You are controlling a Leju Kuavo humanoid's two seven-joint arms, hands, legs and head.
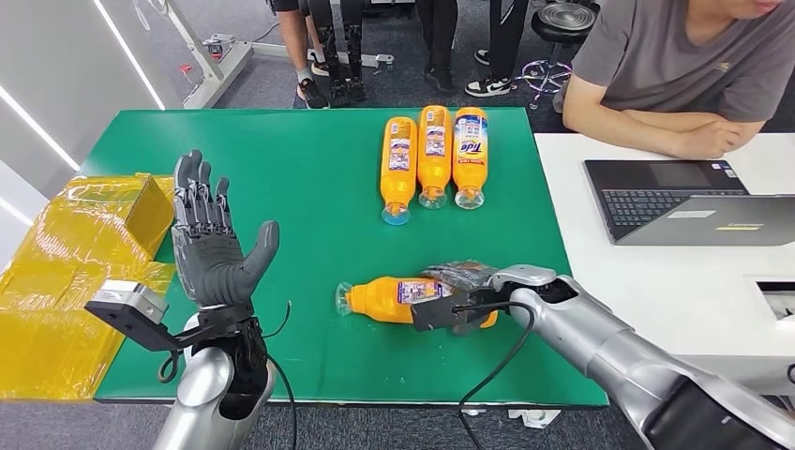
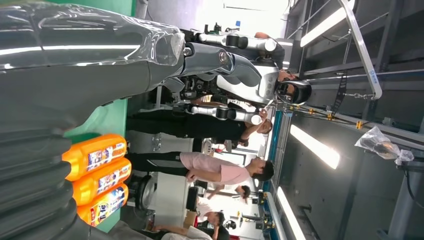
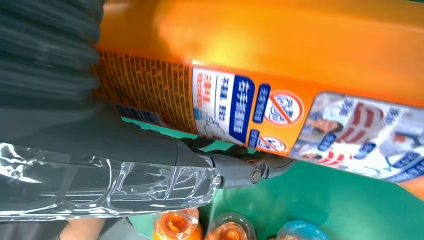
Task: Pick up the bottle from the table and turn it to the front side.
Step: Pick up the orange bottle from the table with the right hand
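My right hand [image 1: 466, 286] has its fingers [image 3: 240, 170] wrapped around the base end of the orange detergent bottle [image 1: 403, 298], which lies on its side on the green surface [image 1: 309, 178], near edge, cap pointing left. The back label faces my wrist camera. I judge it rigid, smooth plastic, heavy with liquid, so the wide body gives the surest hold. My left hand [image 1: 211, 239] is raised, fingers spread, empty. Three matching bottles [image 1: 433, 155] lie farther off.
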